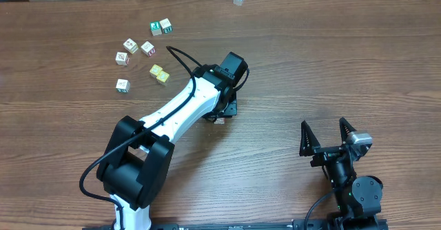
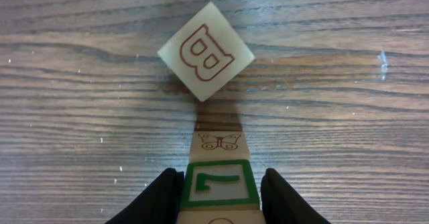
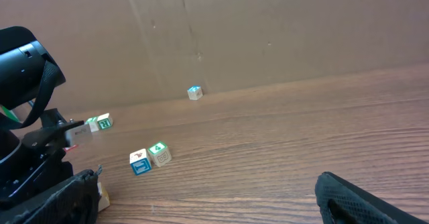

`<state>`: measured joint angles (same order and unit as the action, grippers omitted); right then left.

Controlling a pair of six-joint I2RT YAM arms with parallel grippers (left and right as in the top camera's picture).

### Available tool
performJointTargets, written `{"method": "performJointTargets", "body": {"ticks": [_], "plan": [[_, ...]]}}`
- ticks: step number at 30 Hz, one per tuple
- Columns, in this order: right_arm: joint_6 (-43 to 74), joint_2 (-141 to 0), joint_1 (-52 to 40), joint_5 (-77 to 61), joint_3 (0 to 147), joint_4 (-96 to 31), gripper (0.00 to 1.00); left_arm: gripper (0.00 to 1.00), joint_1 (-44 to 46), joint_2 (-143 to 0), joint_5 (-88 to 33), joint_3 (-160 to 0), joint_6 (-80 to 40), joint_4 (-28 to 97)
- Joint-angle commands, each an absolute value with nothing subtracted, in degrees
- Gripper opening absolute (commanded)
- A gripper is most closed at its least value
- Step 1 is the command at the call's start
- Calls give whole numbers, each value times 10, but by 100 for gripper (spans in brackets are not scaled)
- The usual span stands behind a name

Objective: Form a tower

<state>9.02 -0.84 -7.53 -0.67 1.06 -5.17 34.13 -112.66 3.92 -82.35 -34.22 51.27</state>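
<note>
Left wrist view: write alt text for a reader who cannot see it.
A cream cube with a green-framed face sits gripped between the black jaws of the left gripper at the bottom edge, a butterfly print just beyond that face. Farther out, a loose cube with a red letter B lies turned cornerwise on the wooden table.

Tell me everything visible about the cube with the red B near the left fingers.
The B cube is a small cream block, wooden by its look, with softened edges. The face toward the camera carries a red outlined capital B. It appears to rest on the wood-grain table, turned diagonally so one corner points at the left fingers. Nothing grips it. It sits just beyond the column of cubes held between those fingers; shadow hides whether they touch.
</note>
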Motion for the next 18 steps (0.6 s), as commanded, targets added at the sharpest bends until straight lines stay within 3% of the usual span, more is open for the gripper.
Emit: {"method": "performJointTargets", "body": {"ticks": [1,18], "plan": [[93,-2,-74,-7,5,-48,100,35,342,-1131,51,-819,-316,509],[93,-2,-74,-7,5,-48,100,35,342,-1131,51,-819,-302,507]]}}
